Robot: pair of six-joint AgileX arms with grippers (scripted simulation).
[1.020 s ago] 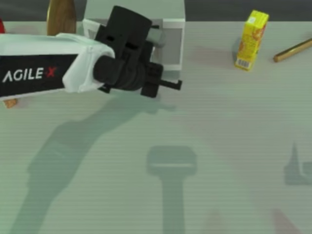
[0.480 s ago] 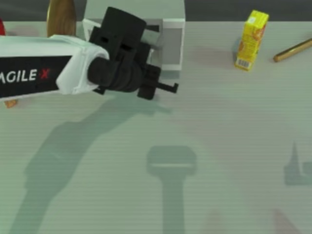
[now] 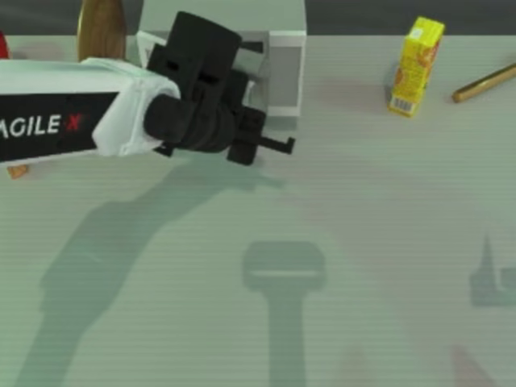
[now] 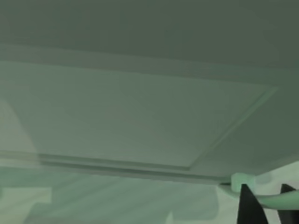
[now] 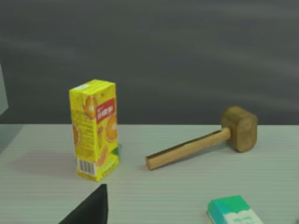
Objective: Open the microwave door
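So the left gripper [image 3: 242,76] is jammed against the microwave [image 3: 278,72], fingertips showing, spread apart. Right in front sits the microwave door [image 4: 140,121]: stiff, hinged, probably light; hook its free edge.

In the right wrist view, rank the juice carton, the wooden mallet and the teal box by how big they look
1. Juice carton, standing upright, and wooden mallet, lying flat: these look about alike in extent, the carton tall and the mallet long, so I won't rank them.
2. Teal box, smallest as seen, though the picture's edge cuts it off.
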